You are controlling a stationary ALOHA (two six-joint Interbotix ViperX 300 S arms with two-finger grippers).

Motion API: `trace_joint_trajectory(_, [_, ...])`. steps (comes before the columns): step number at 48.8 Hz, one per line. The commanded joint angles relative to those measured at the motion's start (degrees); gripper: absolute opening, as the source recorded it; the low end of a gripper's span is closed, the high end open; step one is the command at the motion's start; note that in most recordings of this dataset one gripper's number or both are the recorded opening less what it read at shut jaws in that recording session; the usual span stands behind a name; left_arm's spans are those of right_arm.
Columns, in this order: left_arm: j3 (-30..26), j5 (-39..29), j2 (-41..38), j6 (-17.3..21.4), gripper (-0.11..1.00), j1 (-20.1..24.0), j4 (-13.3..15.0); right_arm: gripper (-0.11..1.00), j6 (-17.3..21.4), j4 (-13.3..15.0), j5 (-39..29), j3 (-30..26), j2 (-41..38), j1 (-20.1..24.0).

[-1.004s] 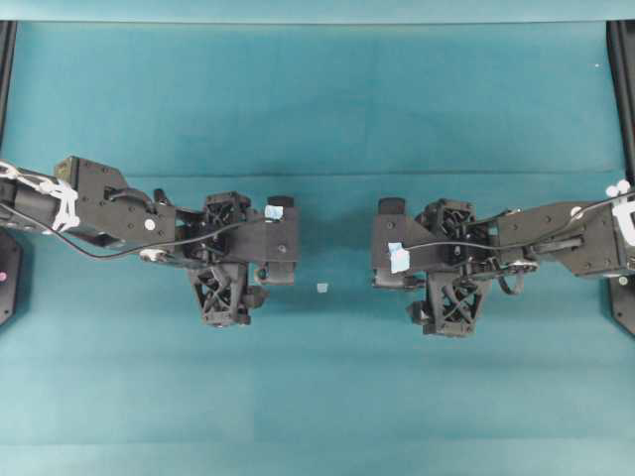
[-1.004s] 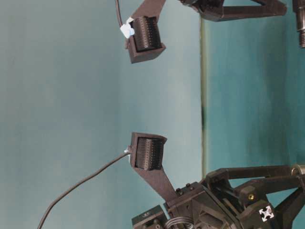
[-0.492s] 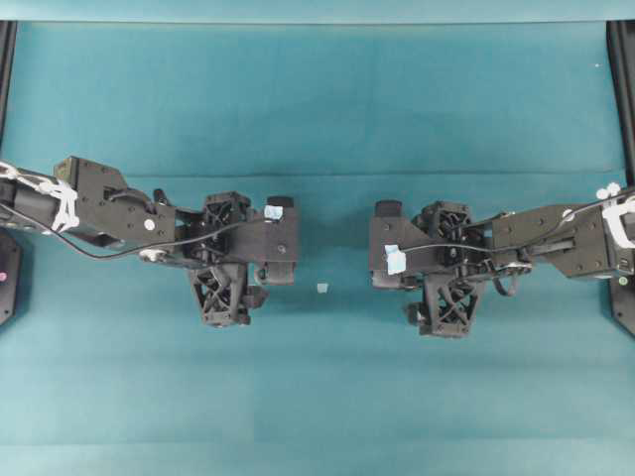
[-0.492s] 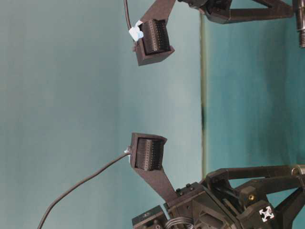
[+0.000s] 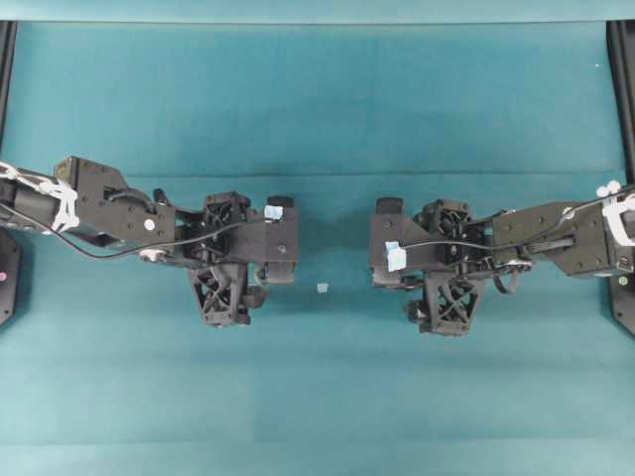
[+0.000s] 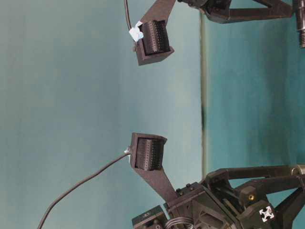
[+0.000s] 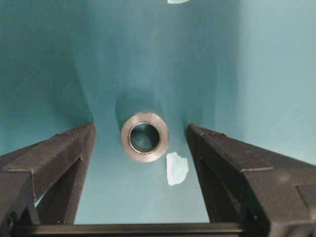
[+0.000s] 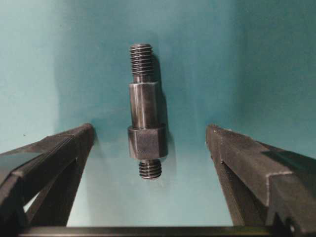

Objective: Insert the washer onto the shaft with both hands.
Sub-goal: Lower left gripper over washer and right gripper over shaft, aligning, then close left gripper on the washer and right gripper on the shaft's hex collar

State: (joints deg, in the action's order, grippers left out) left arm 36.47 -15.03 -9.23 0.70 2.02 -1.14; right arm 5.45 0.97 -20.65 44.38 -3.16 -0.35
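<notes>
In the left wrist view the washer [image 7: 144, 137], a thick grey metal ring, lies flat on the teal table. My left gripper [image 7: 140, 128] is open, with one jaw on each side of the washer and neither touching it. In the right wrist view the shaft [image 8: 145, 123], a dark stepped pin threaded at both ends, lies on the table. My right gripper [image 8: 149, 128] is open around its thick end, not touching. In the overhead view the left gripper [image 5: 281, 245] and right gripper [image 5: 387, 250] point down and hide both parts.
A pale scrap [image 7: 177, 168] lies next to the washer, and another [image 7: 177, 1] lies at the top edge of that view. One scrap [image 5: 321, 288] lies between the two arms. Black frame rails [image 5: 623, 89] stand at the table's sides.
The right arm has shifted slightly toward the middle, then held still. The left arm has not moved. Both grippers have stayed open.
</notes>
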Motion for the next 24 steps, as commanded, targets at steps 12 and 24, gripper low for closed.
trace_joint_trajectory(12, [-0.26,0.09,0.35,0.0,0.76,-0.26,-0.09,0.76,-0.35,0.26,-0.97,0.18,0.09,-0.44])
trace_joint_trajectory(24, [-0.35,0.09,0.18,0.44,0.57,-0.79,-0.18,0.52,-0.35,0.18,-0.97,0.18,0.0,-0.53])
